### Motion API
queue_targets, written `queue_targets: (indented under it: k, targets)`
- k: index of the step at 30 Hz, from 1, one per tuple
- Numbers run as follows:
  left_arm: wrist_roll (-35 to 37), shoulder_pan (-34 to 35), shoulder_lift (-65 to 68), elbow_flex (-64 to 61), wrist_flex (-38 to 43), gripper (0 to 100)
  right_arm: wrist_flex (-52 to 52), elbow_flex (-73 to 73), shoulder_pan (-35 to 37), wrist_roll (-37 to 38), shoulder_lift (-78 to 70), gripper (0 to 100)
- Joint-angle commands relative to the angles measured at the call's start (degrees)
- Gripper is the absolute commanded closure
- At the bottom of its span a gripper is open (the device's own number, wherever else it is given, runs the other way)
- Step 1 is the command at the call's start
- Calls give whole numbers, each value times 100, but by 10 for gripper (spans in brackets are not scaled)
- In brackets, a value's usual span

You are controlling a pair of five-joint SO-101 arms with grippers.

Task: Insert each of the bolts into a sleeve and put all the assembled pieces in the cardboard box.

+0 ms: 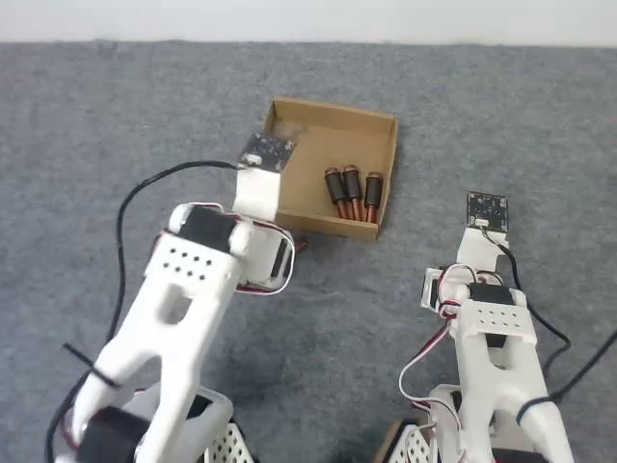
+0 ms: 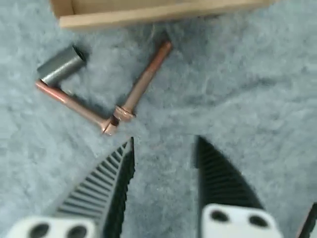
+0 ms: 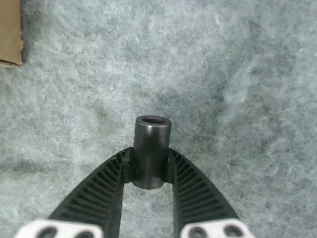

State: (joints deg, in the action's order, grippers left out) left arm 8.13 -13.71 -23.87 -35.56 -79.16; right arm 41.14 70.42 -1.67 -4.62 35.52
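Bolts point(image 2: 143, 82) lay beside a sleeve point(image 2: 60, 65) on the worktop point(image 2: 257, 99) just outside the box point(image 2: 148, 14) of three assembled pieces point(image 1: 353, 195), near the released left end effector point(image 2: 164, 141); the right end effector point(image 3: 149, 151) grasped another sleeve point(image 3: 152, 141).

No readable text, label or number on anything

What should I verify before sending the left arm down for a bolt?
1. Left gripper open: ok.
2. Two bolts apart for a clean grab: not ok, their heads meet.
3. Right gripper shut on the held sleeve: ok.
4. Held sleeve's bore empty: ok, as far as the opening shows.
5. Loose sleeve ready for the second bolt: ok, beside one bolt's tip.
6. Room in the box: ok, three assembled pieces at one side.
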Motion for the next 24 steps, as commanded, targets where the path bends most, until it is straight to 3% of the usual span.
queue_targets:
  k: [1,8,16,24]
  targets:
    - [9,-44,105,-75,598,776,-119,-18,-75,79,303,991]
    - [-835,0,519,-567,1468,807,-119,-18,-75,79,303,991]
    - [-1741,633,1336,-541,2127,812,-233,-18,-57,88,277,991]
    - [-2330,501,2154,-532,2374,812,-242,-18,-40,88,268,991]
